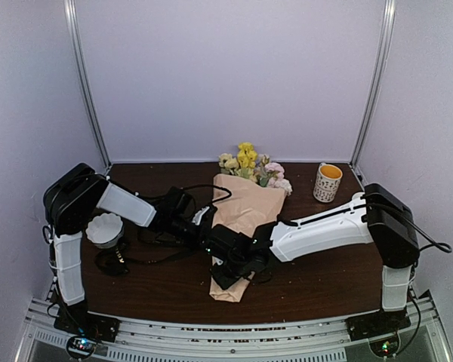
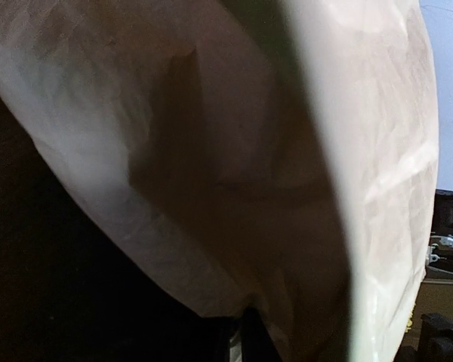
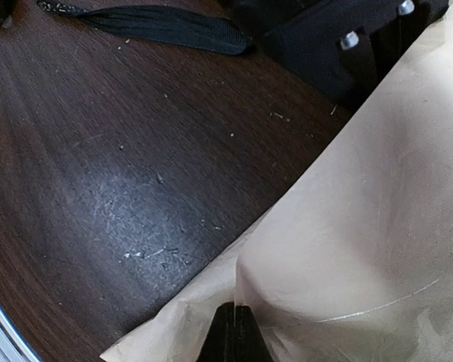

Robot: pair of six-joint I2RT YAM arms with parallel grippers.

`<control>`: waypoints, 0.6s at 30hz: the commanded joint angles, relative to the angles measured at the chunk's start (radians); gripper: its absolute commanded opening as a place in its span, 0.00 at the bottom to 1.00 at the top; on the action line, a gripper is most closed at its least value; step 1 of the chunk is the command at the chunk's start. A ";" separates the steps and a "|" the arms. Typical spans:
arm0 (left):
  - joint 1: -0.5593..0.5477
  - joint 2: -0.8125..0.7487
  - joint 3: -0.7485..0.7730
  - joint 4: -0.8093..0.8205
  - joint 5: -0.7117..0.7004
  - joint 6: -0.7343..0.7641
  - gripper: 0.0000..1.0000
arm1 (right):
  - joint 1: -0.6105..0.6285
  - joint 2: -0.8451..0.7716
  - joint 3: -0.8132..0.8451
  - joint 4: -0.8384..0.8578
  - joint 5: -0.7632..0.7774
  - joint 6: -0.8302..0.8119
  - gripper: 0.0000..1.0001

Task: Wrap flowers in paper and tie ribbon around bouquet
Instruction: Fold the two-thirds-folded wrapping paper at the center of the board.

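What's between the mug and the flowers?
Nothing. The top view shows only bare table between the mug and the flowers.

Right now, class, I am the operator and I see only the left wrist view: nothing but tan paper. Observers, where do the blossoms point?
Observer: The flowers stick out of the far end of the paper.
Operator: Where is the right gripper?
Observer: The right gripper is shut on a fold of the paper, near its narrow near end.
Operator: And the ribbon?
Observer: The ribbon lies on the table, apart from the paper.
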 commanded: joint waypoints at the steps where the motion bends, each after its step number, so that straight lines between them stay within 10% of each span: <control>1: 0.002 -0.003 -0.012 0.038 0.010 -0.007 0.14 | -0.007 0.043 -0.013 0.036 -0.025 0.010 0.00; 18: 0.107 -0.178 -0.060 -0.029 0.041 0.093 0.45 | -0.007 0.055 -0.064 0.066 -0.040 0.038 0.01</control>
